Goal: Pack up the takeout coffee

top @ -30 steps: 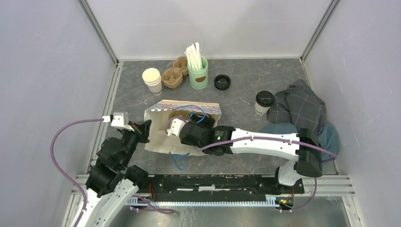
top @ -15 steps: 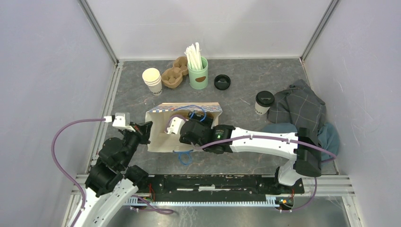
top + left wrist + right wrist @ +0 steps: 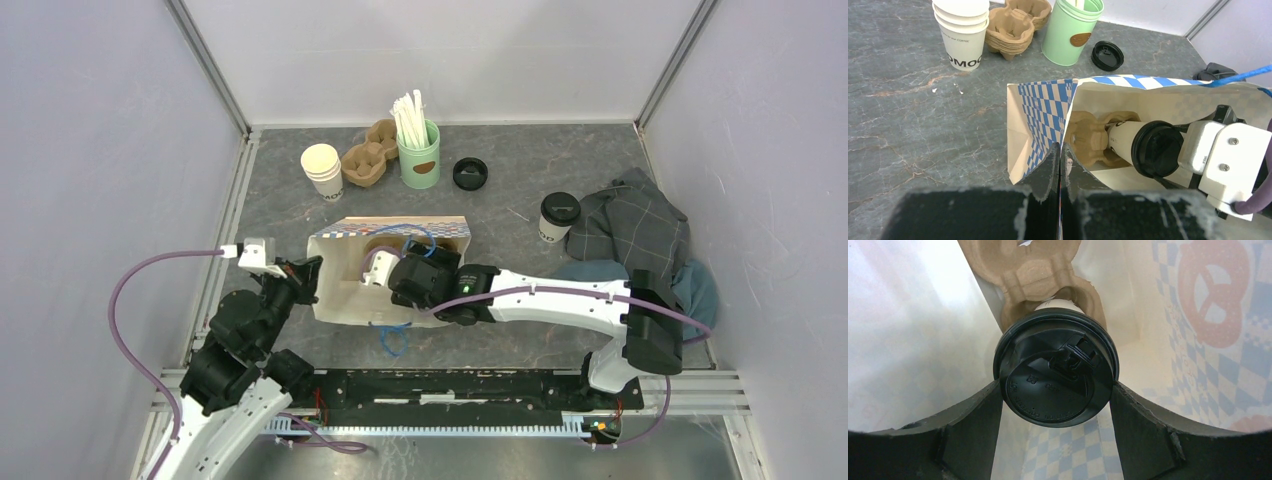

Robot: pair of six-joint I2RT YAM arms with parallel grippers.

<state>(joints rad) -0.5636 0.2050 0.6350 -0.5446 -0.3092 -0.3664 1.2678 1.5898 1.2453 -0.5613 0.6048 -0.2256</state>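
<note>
Starting at the near edge of the bench (image 3: 600, 170): the left gripper (image 3: 1060, 160) has its jaws pressed together on the left lip of the paper bag (image 3: 1040, 112). The pinch looks meant to hold the mouth open and stop the bag sliding while the other arm works inside.

Bag stands upright mid-bench with the mouth facing up, blue-check panel to the left and blue handle cord trailing out at the near side.

The right gripper (image 3: 1055, 395) reaches through the mouth from the right. Its jaws are spread wide yet bear on both sides of the black lid, so it is gripping the takeout coffee (image 3: 1148, 147) at the lid rim. The cup is inside the bag, base pointing at a cardboard carrier (image 3: 1088, 137) lodged at the bag's closed end. The base sits at or in one of the carrier's wells; how deep, cannot tell. Judgement: seating step, release not yet due.

Beyond the bag, right of centre: a second lidded cup (image 3: 558, 216) stands upright just beside a crumpled cloth (image 3: 630, 230), not yet packed.

Along the far edge, left to right: stacked lidless cups (image 3: 322, 168), spare carriers (image 3: 368, 158), a green tub (image 3: 419, 150) of white sticks, a loose black lid (image 3: 470, 174).
</note>
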